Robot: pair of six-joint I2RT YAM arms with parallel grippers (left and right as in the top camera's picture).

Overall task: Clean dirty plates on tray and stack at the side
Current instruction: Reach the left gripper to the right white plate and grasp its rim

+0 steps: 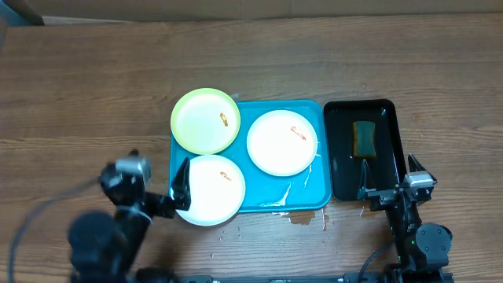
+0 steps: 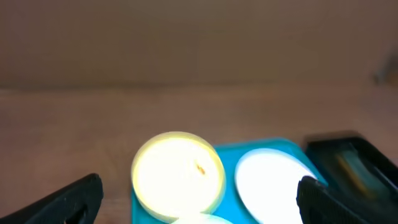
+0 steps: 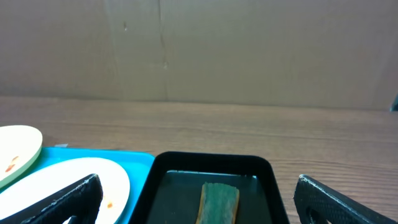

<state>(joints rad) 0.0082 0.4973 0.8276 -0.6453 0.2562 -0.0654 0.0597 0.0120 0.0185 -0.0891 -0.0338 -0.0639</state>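
Three plates lie on the turquoise tray (image 1: 314, 196). A yellow-green plate (image 1: 206, 119) overhangs its far left corner. One white plate (image 1: 282, 142) sits in the middle, and another white plate (image 1: 210, 189) overhangs the near left corner. Each has a small orange smear. My left gripper (image 1: 179, 191) stands open at the left rim of the near white plate, holding nothing. In the left wrist view the yellow-green plate (image 2: 177, 174) and a white plate (image 2: 273, 183) lie ahead of its spread fingers (image 2: 68, 202). My right gripper (image 1: 387, 187) is open and empty at the near end of the black tray.
A glossy black tray (image 1: 339, 169) right of the turquoise one holds shallow water and a green-yellow sponge (image 1: 364, 137), which the right wrist view shows as the sponge (image 3: 219, 202) straight ahead. Spilled liquid (image 1: 302, 216) lies on the wooden table by the turquoise tray's front edge.
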